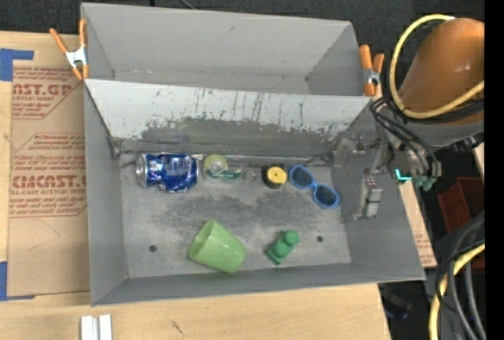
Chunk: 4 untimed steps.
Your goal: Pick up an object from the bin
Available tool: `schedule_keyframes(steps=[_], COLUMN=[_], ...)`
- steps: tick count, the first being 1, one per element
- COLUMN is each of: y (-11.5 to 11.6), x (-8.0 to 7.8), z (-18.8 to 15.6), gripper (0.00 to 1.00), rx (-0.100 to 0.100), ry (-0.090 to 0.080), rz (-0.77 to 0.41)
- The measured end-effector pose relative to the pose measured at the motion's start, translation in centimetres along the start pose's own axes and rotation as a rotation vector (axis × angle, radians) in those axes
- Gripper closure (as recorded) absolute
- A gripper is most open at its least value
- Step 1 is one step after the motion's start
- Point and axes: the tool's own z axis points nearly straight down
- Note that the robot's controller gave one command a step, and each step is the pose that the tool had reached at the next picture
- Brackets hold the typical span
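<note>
My gripper [367, 197] hangs over the bin's right slanted wall, above the floor. Nearest to it, just to its left, lies a pair of blue toy sunglasses [314, 186] on the bin floor. Left of these rests a small black disc with a yellow centre [274, 177]. Nothing shows in the gripper, and it touches none of these things.
Along the back of the floor lie a crushed blue can [168, 171] and a small clear round thing with green and yellow inside [220, 168]. Nearer the front lie a light green cup on its side [216, 247] and a small green toy [281, 246].
</note>
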Motion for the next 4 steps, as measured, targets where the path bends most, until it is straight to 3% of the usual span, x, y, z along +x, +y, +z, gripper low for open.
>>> schedule_keyframes(steps=[1,2,3,4], y=[7.6,7.5,6.8,6.6], x=[1.4,3.3,2.8,3.3], z=[17.6,14.1,11.9,17.1], gripper=[0.0,0.0,0.0,0.0], rx=[-0.001,0.001,0.001,0.004], ry=[0.0,-0.006,-0.008,-0.018], rz=[-0.437,-0.397,-0.325,-0.553])
